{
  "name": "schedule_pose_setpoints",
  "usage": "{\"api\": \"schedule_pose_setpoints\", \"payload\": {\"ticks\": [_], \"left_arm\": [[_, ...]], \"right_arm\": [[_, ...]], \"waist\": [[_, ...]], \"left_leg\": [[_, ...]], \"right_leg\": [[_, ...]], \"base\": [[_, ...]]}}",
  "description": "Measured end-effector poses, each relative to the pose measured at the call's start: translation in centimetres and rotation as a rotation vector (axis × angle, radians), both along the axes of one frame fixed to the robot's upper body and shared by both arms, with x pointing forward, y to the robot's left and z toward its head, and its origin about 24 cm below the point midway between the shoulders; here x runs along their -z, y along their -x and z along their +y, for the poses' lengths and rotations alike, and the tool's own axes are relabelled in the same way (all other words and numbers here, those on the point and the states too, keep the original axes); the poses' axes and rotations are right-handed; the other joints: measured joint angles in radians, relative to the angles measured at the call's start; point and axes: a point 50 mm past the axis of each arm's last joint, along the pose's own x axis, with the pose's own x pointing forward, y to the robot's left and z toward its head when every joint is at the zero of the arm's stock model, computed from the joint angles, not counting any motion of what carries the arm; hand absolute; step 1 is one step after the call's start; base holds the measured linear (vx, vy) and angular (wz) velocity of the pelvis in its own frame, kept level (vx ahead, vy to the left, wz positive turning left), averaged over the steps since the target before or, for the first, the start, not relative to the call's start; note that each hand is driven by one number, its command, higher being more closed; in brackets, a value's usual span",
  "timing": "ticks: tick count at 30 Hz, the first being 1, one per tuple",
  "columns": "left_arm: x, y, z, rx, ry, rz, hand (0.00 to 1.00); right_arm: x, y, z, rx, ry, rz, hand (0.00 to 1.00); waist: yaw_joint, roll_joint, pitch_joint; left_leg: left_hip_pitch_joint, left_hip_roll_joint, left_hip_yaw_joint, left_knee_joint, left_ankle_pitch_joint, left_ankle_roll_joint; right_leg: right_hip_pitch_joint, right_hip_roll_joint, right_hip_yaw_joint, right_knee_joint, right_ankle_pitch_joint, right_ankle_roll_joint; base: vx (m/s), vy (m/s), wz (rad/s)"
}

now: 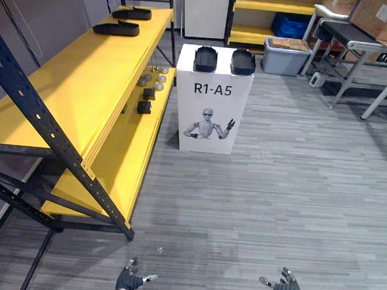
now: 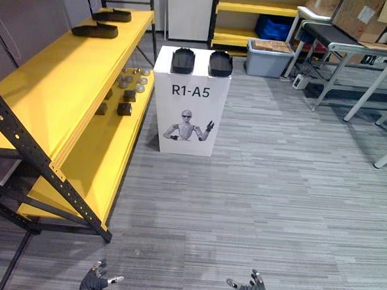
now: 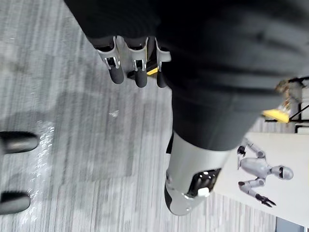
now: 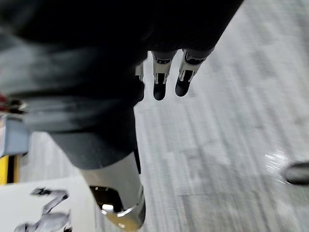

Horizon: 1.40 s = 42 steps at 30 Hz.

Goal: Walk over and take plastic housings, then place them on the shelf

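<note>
Two black plastic housings lie side by side on top of a white box labelled with a robot drawing, across the floor ahead. Two more black housings rest on the far end of the yellow shelf at the left. My left hand and right hand hang low at the bottom of the eye views, far from the box. Both are open with relaxed fingers and hold nothing.
The yellow shelf's lower board carries small dark and silver parts. Its black frame post slants into the floor at the left. A grey bin, another yellow rack and tables with cardboard boxes stand at the back right.
</note>
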Motion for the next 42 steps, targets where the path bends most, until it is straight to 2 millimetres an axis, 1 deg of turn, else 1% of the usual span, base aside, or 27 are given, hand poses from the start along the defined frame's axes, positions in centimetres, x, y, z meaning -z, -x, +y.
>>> {"api": "schedule_pose_setpoints", "payload": {"ticks": [2,6,9,13,19,20,23,24,27,28,29,30,31,32,33,34,35,36,37,38,39,40,41,42], "left_arm": [[-0.3,-0.4,0.3,-0.012,-0.017,-0.022,0.00],[-0.7,-0.5,0.7,-0.037,-0.024,-0.043,0.00],[-0.8,-0.4,0.8,-0.067,-0.018,-0.051,0.00],[-0.5,0.5,0.7,-0.074,-0.010,-0.029,0.00],[-0.5,0.7,0.7,-0.076,-0.012,-0.024,0.00],[-0.5,0.7,0.7,-0.076,-0.012,-0.026,0.00],[-0.7,0.3,0.7,-0.076,-0.015,-0.044,0.00],[-0.8,0.2,0.7,-0.075,-0.016,-0.047,0.00],[-1.2,-0.2,0.7,-0.075,-0.019,-0.071,0.00],[-1.5,-0.6,0.7,-0.074,-0.021,-0.090,0.00],[-1.8,-0.9,0.7,-0.073,-0.022,-0.109,0.00],[-1.9,-1.1,0.7,-0.072,-0.022,-0.119,0.00],[-2.2,-1.4,0.6,-0.072,-0.024,-0.136,0.00],[-2.3,-1.6,0.5,-0.072,-0.021,-0.145,0.00],[-2.4,-2.0,0.4,-0.069,-0.022,-0.154,0.00],[-2.5,-2.2,0.4,-0.069,-0.026,-0.159,0.00],[-2.5,-2.3,0.4,-0.063,-0.033,-0.159,0.00],[-2.6,-2.4,0.4,-0.055,-0.038,-0.162,0.00],[-2.8,-3.0,0.3,-0.045,-0.042,-0.175,0.00],[-3.2,-4.1,0.1,-0.036,-0.041,-0.205,0.00],[-3.5,-4.8,0.0,-0.032,-0.042,-0.225,0.00],[-4.0,-5.8,-0.1,-0.026,-0.046,-0.254,0.00],[-4.2,-6.2,-0.1,-0.024,-0.048,-0.265,0.00],[-3.9,-6.2,-0.4,-0.029,-0.038,-0.254,0.00]], "right_arm": [[-0.2,-0.5,0.0,-0.022,0.017,-0.010,0.00],[-0.2,-0.5,0.0,-0.027,0.024,-0.008,0.00],[-0.3,-0.5,-0.1,-0.024,0.023,-0.010,0.00],[-0.3,-0.2,-0.7,0.026,0.014,-0.017,0.00],[-0.2,0.0,-0.7,0.055,-0.012,-0.020,0.00],[-0.2,0.0,-0.7,0.058,-0.014,-0.023,0.00],[-0.3,-0.3,-0.6,0.068,-0.023,-0.034,0.00],[-0.3,-0.4,-0.6,0.069,-0.024,-0.035,0.00],[-0.4,-0.5,-0.7,0.073,-0.020,-0.037,0.00],[-0.5,-0.7,-0.7,0.074,-0.018,-0.043,0.00],[-0.6,-0.9,-0.7,0.075,-0.015,-0.047,0.00],[-0.6,-1.1,-0.7,0.075,-0.014,-0.050,0.00],[-0.8,-1.5,-0.6,0.074,-0.012,-0.060,0.00],[-1.0,-1.8,-0.6,0.074,-0.008,-0.074,0.00],[-1.1,-2.0,-0.6,0.071,-0.008,-0.084,0.00],[-1.3,-2.1,-0.5,0.067,-0.007,-0.092,0.00],[-1.5,-2.4,-0.5,0.064,-0.003,-0.106,0.00],[-1.7,-2.5,-0.5,0.061,-0.001,-0.114,0.00],[-1.9,-2.9,-0.6,0.049,0.006,-0.126,0.00],[-2.1,-3.2,-0.9,0.042,0.018,-0.132,0.00],[-2.2,-3.3,-1.1,0.040,0.024,-0.134,0.00],[-2.3,-3.3,-1.4,0.038,0.035,-0.135,0.00],[-2.4,-3.4,-1.6,0.034,0.044,-0.134,0.00],[-2.6,-3.5,-2.1,0.019,0.066,-0.130,0.00]], "waist": [[0.000,0.001,0.002],[-0.001,0.005,0.007],[-0.002,0.005,0.010],[-0.003,0.005,0.010],[-0.003,0.004,0.010],[-0.003,0.004,0.010],[-0.002,0.004,0.007],[-0.001,0.005,0.007],[0.001,0.007,0.008],[-0.001,0.010,0.008],[-0.001,0.011,0.009],[0.000,0.007,0.013],[0.000,0.008,0.019],[-0.004,0.016,0.030],[-0.008,0.016,0.042],[-0.014,0.018,0.054],[-0.015,0.022,0.057],[-0.019,0.021,0.058],[-0.038,0.027,0.067],[-0.054,0.044,0.080],[-0.059,0.046,0.087],[-0.062,0.048,0.094],[-0.061,0.041,0.093],[-0.059,0.063,0.090]], "left_leg": [[0.007,0.001,0.000,0.000,-0.006,-0.009],[0.028,0.001,-0.001,0.003,-0.015,-0.024],[0.027,0.002,-0.001,0.005,-0.015,-0.024],[0.027,0.002,-0.001,0.008,-0.015,-0.024],[0.023,0.002,0.001,0.006,-0.012,-0.017],[0.016,0.002,0.003,0.006,-0.016,-0.015],[-0.030,0.006,0.026,0.024,-0.028,-0.004],[-0.048,0.008,0.034,0.040,-0.043,0.002],[-0.080,0.015,0.057,0.095,-0.085,0.000],[-0.100,0.017,0.062,0.131,-0.113,0.004],[-0.115,0.016,0.071,0.172,-0.145,0.008],[-0.116,0.015,0.080,0.189,-0.163,0.013],[-0.113,0.010,0.091,0.214,-0.197,0.023],[-0.091,0.009,0.087,0.227,-0.220,0.038],[-0.072,0.006,0.086,0.229,-0.226,0.047],[-0.032,0.004,0.080,0.230,-0.247,0.051],[0.003,0.005,0.077,0.224,-0.269,0.047],[0.020,0.005,0.071,0.220,-0.278,0.043],[0.052,0.018,0.044,0.205,-0.285,0.038],[0.085,0.048,0.009,0.179,-0.287,0.034],[0.101,0.063,-0.007,0.169,-0.289,0.026],[0.124,0.082,-0.030,0.166,-0.306,-0.011],[0.140,0.090,-0.036,0.166,-0.320,-0.035],[0.164,0.122,-0.048,0.184,-0.338,-0.066]], "right_leg": [[0.008,0.000,0.000,-0.001,-0.004,0.007],[0.029,-0.001,0.000,0.000,-0.013,0.018],[0.029,-0.001,0.000,0.001,-0.015,0.020],[0.029,-0.002,-0.001,0.005,-0.016,0.019],[0.012,-0.001,-0.001,0.016,-0.017,0.018],[0.007,0.000,0.000,0.016,-0.021,0.024],[-0.029,0.001,0.008,0.015,-0.022,0.022],[-0.044,0.001,0.013,0.017,-0.024,0.020],[-0.061,0.004,0.038,0.025,-0.030,0.028],[-0.082,0.003,0.043,0.058,-0.054,0.032],[-0.123,-0.001,0.050,0.143,-0.103,0.045],[-0.143,-0.005,0.056,0.195,-0.125,0.050],[-0.186,-0.016,0.053,0.318,-0.172,0.073],[-0.263,-0.028,0.022,0.501,-0.192,0.102],[-0.308,-0.040,-0.006,0.606,-0.197,0.107],[-0.356,-0.064,-0.054,0.715,-0.220,0.104],[-0.398,-0.082,-0.092,0.728,-0.221,0.103],[-0.420,-0.088,-0.108,0.718,-0.221,0.103],[-0.456,-0.085,-0.128,0.667,-0.218,0.097],[-0.489,-0.067,-0.140,0.579,-0.202,0.083],[-0.505,-0.057,-0.139,0.519,-0.185,0.069],[-0.513,-0.047,-0.132,0.378,-0.094,0.053],[-0.515,-0.044,-0.131,0.339,-0.004,0.038],[-0.509,-0.027,-0.149,0.363,0.079,-0.024]], "base": [[0.02,0.000,0.00],[0.00,0.000,0.00],[-0.04,-0.016,0.00],[-0.06,-0.010,0.00],[-0.07,-0.004,-0.01],[-0.07,0.007,-0.07],[-0.03,0.012,-0.17],[0.03,0.018,-0.21],[0.07,0.033,-0.23],[0.14,0.054,-0.23],[0.14,0.046,-0.20],[0.17,0.056,-0.29],[0.19,0.068,-0.27],[0.21,0.073,-0.16],[0.26,0.071,0.04],[0.40,0.063,0.06],[0.43,0.046,0.07],[0.51,0.005,0.29],[0.49,-0.051,0.70],[0.52,-0.082,0.86],[0.54,-0.131,0.95],[0.45,-0.138,0.67],[0.60,-0.211,0.57],[0.65,-0.248,0.29]]}}
